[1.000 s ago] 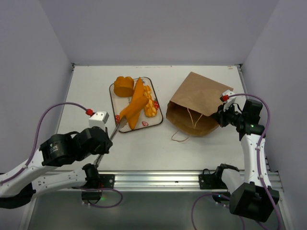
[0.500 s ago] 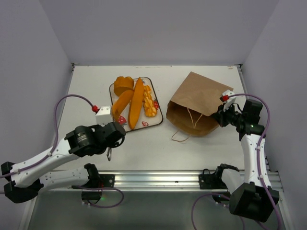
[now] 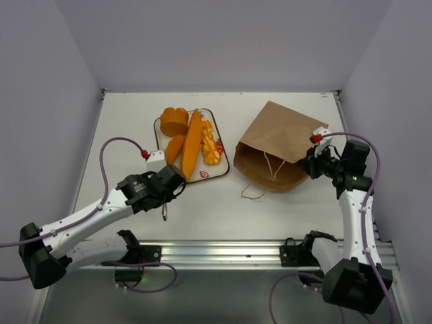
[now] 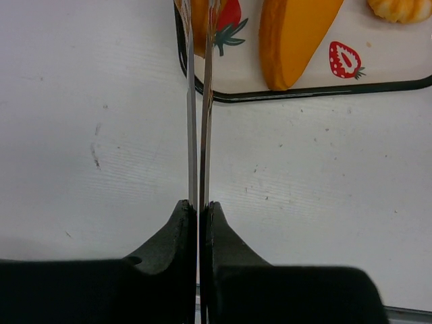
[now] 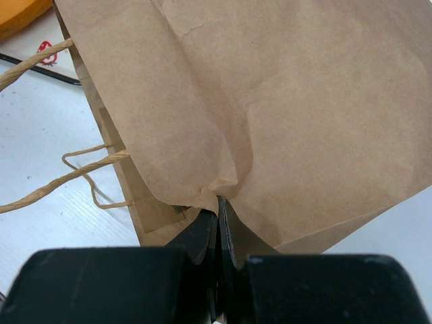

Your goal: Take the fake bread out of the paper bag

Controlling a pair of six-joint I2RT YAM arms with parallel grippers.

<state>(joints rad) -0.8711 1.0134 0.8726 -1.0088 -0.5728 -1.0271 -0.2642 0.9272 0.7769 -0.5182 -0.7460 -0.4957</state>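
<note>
The brown paper bag (image 3: 280, 145) lies on its side at the right, its mouth facing the near left, with a loop handle (image 3: 255, 194) on the table. My right gripper (image 3: 312, 162) is shut on the bag's upper edge (image 5: 270, 88), its jaws (image 5: 218, 209) pinching the paper. Several orange breads lie on the strawberry tray (image 3: 219, 171): a round bun (image 3: 174, 121), a baguette (image 3: 191, 144), a braided loaf (image 3: 211, 143) and a small piece (image 3: 174, 147). My left gripper (image 3: 172, 183) is shut on the silver tongs (image 4: 199, 101), whose blades are squeezed together and reach the tray's near edge.
The tray's black rim (image 4: 304, 94) and the baguette's tip (image 4: 293, 40) show in the left wrist view. The tongs' handle end (image 3: 164, 214) sticks out toward the near table edge. One of the bag's twisted handles (image 5: 81, 172) lies on the white table.
The left arm has swung to the right. The long orange bread held in the tongs over the tray a second ago now lies on the tray. The right arm and bag have not moved.
</note>
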